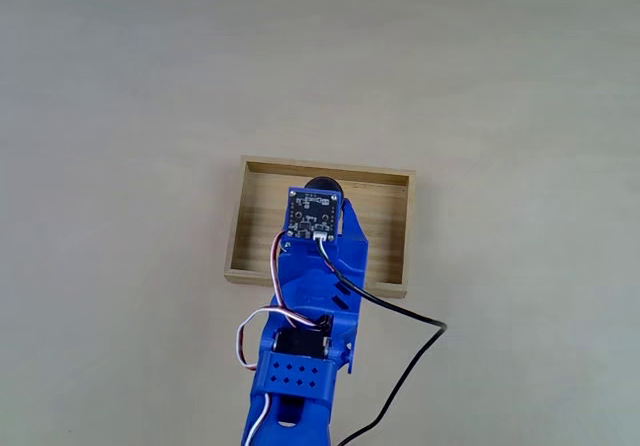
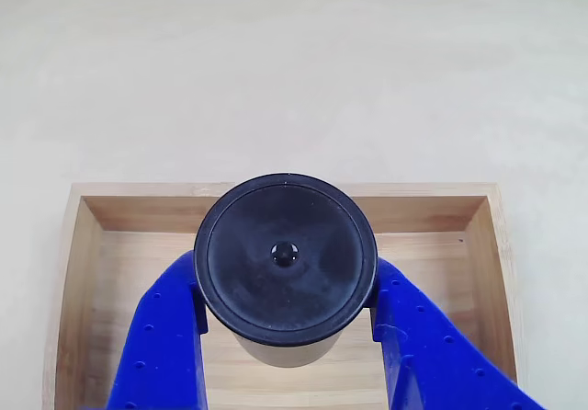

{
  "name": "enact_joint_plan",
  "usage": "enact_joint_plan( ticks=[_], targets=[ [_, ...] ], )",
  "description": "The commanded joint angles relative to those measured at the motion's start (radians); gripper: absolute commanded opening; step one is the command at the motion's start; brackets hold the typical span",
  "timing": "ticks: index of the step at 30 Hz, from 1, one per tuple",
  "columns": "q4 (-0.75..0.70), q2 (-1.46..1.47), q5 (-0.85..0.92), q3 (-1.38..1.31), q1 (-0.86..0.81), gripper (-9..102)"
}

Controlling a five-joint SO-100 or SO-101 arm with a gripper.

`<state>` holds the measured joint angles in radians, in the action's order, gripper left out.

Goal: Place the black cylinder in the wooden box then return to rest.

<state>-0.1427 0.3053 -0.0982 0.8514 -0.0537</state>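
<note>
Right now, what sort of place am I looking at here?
Probably a hobby or lab tabletop set up for robot practice. A bare pale table carries a small blue 3D-printed-looking arm with loose wires, its gripper clamped on the black cylinder above the wooden box.

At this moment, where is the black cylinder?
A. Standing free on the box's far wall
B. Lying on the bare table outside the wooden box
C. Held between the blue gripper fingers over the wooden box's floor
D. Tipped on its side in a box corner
C: in the other view the black cylinder sits clamped between the blue fingers, with the wooden box floor beneath it.
</note>
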Motion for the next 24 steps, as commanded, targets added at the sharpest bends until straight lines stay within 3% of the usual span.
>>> enact_joint_plan(
  ticks=[1, 24],
  targets=[
    [0.054, -0.012, 0.006, -0.032, -0.006, 18],
    [0.123, -0.160, 0.012, -0.031, 0.021, 18]
  ],
)
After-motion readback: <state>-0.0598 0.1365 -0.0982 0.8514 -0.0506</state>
